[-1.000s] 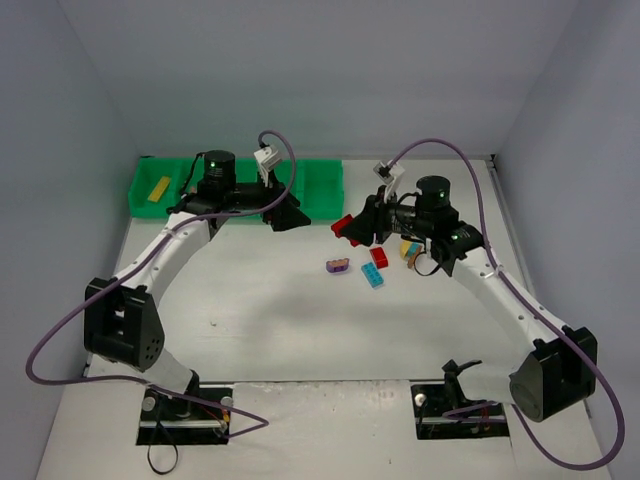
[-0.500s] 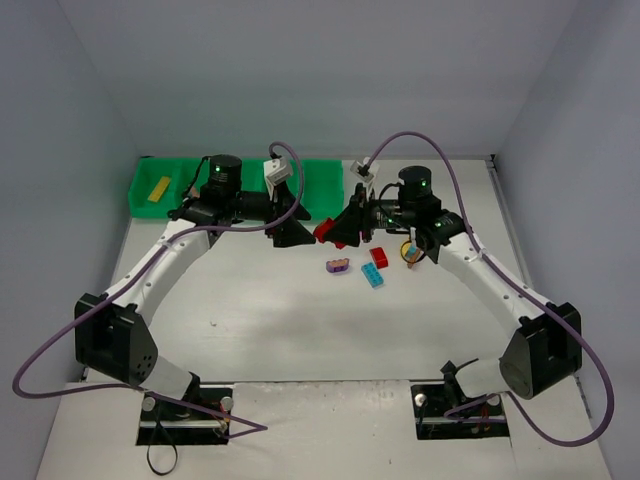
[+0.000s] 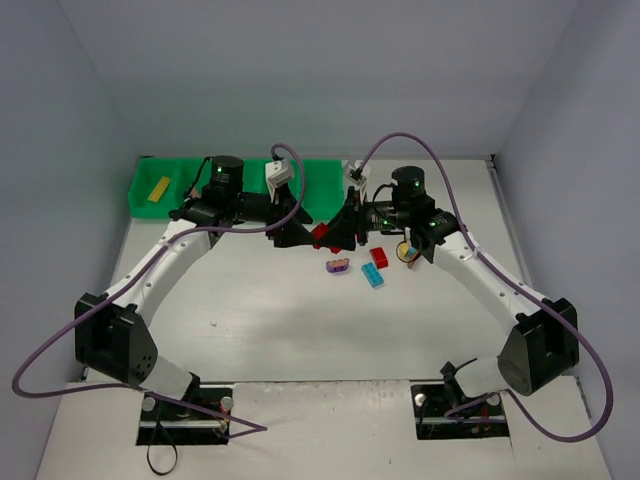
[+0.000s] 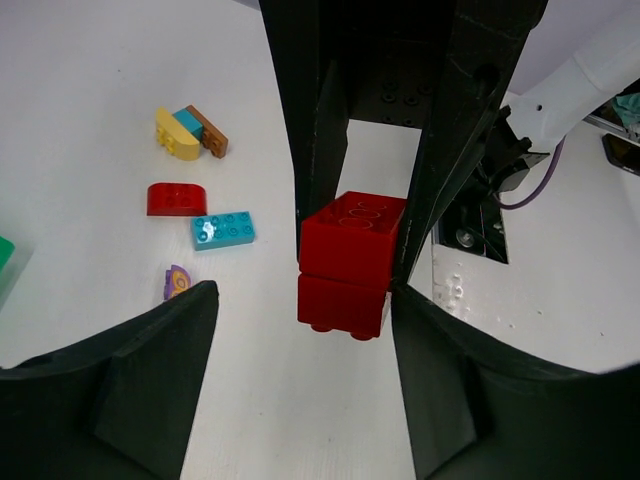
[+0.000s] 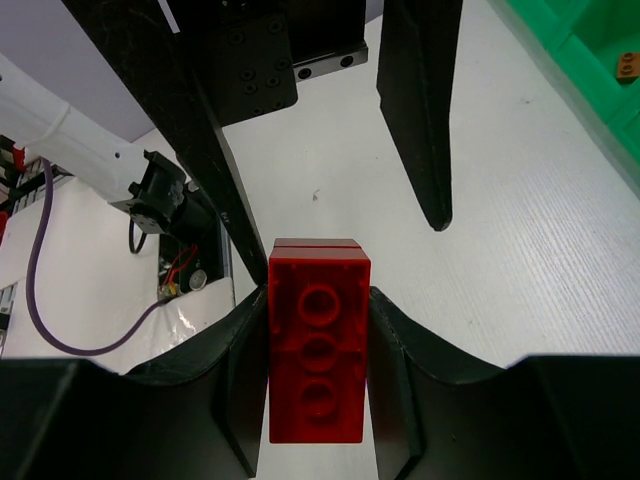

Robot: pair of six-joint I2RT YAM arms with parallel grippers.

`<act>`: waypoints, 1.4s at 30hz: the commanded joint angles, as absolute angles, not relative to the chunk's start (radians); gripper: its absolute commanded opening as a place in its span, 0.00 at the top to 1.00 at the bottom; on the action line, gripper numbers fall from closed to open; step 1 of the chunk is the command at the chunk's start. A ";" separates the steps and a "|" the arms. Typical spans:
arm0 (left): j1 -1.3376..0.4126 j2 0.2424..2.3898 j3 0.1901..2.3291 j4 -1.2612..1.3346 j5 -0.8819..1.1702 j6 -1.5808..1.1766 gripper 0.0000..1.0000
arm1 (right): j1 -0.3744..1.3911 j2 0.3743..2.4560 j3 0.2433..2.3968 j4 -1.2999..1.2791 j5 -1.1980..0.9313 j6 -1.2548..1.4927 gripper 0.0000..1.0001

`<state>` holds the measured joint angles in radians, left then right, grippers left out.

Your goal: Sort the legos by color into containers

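The red brick [image 5: 318,360] is held by the right fingers [image 5: 236,400] between the wide left fingers [image 4: 150,390], likely for handover.

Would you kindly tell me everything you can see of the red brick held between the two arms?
The red brick is glossy plastic, apparently two blocks stacked, with a seam between them and a row of three round studs on one face. The right hand pinches its sides, holding it above the table. The left hand is open, with a finger on either side of it.
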<state>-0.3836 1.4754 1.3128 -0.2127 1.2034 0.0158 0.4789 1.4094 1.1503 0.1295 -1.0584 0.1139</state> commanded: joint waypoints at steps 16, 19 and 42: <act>-0.399 1.430 1.359 -0.239 1.252 0.110 1.00 | 0.492 1.402 1.198 0.172 -1.075 0.069 0.52; -0.397 1.428 1.361 -0.239 1.253 0.110 1.00 | 0.491 1.397 1.195 0.149 -1.054 0.055 0.43; -0.385 1.448 1.397 -0.365 1.216 0.187 1.00 | 0.482 1.362 1.155 0.015 -0.914 -0.044 0.56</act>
<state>-0.3916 1.4754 1.3315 -0.3759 1.1835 0.1574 0.4858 1.3903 1.1435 0.0002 -0.9295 -0.0143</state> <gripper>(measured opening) 0.270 0.451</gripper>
